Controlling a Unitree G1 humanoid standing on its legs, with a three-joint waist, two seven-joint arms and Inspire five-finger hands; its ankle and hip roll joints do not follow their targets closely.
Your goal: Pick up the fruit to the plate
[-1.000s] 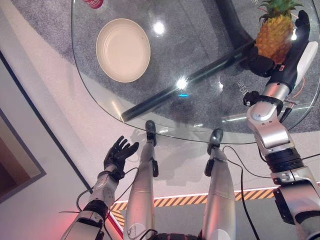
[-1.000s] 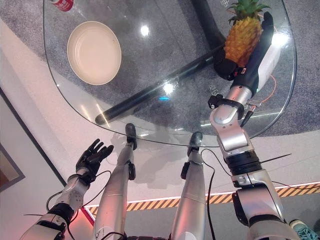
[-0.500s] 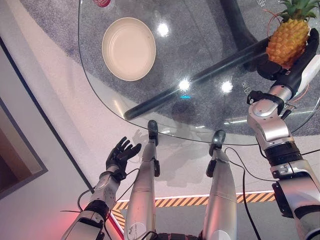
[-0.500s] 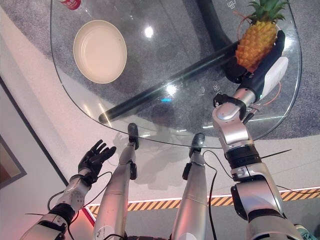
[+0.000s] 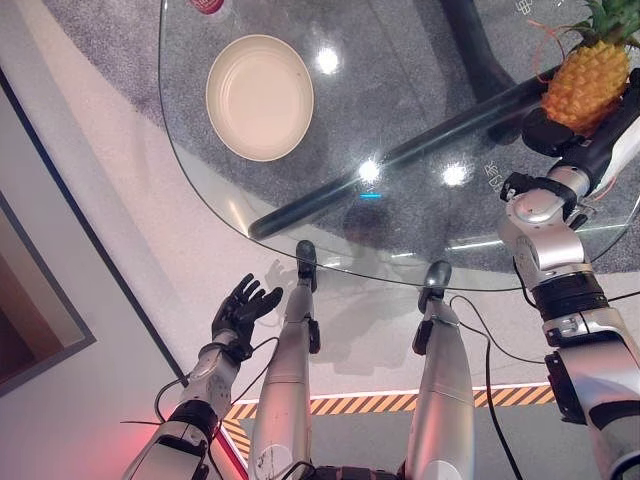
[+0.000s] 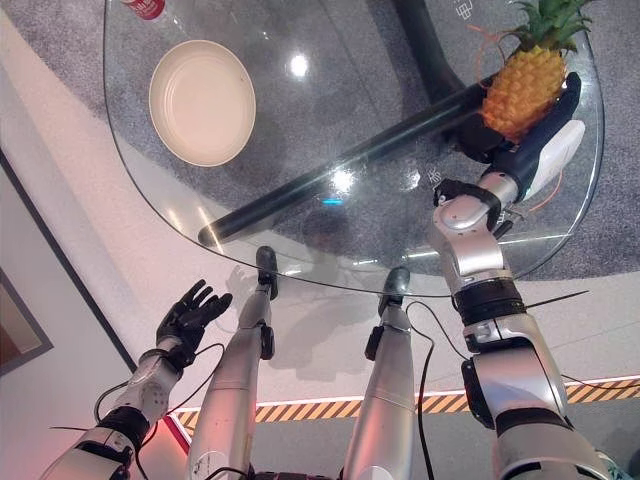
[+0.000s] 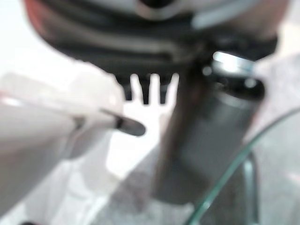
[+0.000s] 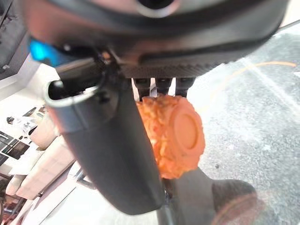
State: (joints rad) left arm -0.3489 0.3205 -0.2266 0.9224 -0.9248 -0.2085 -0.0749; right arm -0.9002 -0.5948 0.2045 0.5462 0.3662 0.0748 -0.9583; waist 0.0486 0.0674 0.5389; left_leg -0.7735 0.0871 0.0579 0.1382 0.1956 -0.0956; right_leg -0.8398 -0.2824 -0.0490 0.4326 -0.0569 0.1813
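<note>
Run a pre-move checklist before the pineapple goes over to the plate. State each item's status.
1. Grip on fruit: the right robot hand is still open round the pineapple, thumb and fingers on opposite sides. Not ok yet.
2. Pineapple clear of the glass table: cannot tell whether it is lifted.
3. Plate bare and ready: ok, nothing lies on it.
4. Path between pineapple and plate: ok, nothing stands on the glass along it; the dark bar is under the table.
5. Red can at the far edge beside the plate: not ok, close to the drop spot, so mind it.
6. Left robot hand out of the way: ok, open below the table edge.
</note>
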